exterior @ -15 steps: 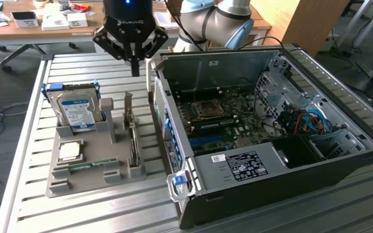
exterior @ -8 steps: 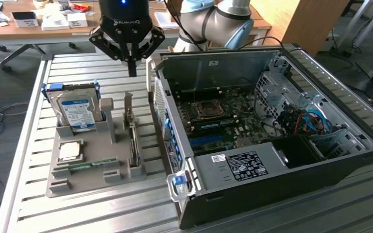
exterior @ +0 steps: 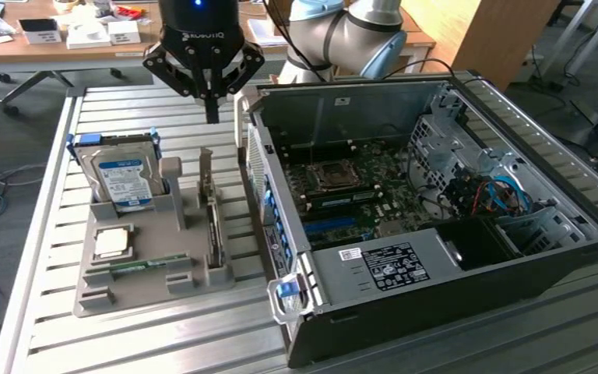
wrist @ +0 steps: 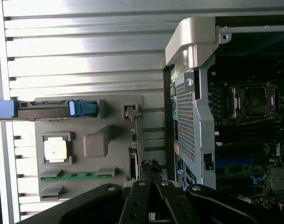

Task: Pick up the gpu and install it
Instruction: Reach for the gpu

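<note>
One step is in hand, as I judge it: the approach to the pick, with nothing lifted yet. On your bench [exterior: 40, 327] sits the open computer case [exterior: 466, 308]. Just beside it, on the exterior view's left, is the grey holder tray [exterior: 159, 238]. Your end effector [exterior: 212, 115] hangs above the bench near the tray's far end, clenched on nothing. The gpu [exterior: 214, 218] stands on edge in the tray's slot nearest the case. Grasping that thin edge calls for the end effector to open and square up to the card.
</note>
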Robot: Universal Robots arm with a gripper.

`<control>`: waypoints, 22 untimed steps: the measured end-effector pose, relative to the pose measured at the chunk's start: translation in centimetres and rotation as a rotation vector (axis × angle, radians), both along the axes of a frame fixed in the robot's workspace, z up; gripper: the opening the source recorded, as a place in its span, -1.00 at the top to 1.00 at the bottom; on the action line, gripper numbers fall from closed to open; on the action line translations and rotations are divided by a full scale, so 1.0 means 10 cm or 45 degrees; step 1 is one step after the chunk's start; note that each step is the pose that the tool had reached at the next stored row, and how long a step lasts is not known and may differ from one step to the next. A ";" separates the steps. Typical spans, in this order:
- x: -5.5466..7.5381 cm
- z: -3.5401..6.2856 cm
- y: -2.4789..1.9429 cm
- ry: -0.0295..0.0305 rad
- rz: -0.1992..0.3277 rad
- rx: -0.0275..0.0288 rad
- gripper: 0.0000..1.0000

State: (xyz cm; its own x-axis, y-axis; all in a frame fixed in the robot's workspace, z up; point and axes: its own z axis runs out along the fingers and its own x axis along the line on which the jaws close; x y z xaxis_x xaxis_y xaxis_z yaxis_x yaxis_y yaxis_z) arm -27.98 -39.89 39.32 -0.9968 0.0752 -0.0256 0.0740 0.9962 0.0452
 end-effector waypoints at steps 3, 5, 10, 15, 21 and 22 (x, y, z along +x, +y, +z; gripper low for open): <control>-0.01 0.000 0.000 0.0000 0.000 0.0000 0.79; -0.04 0.000 0.000 0.0000 0.000 0.0000 0.79; -0.11 0.000 -0.017 0.0000 0.000 0.0000 0.79; -0.15 -0.002 -0.109 0.0000 0.000 0.0000 0.79; -0.19 -0.004 -0.257 0.0000 0.000 0.0000 0.79; -0.20 -0.005 -0.283 0.0000 0.000 0.0001 0.79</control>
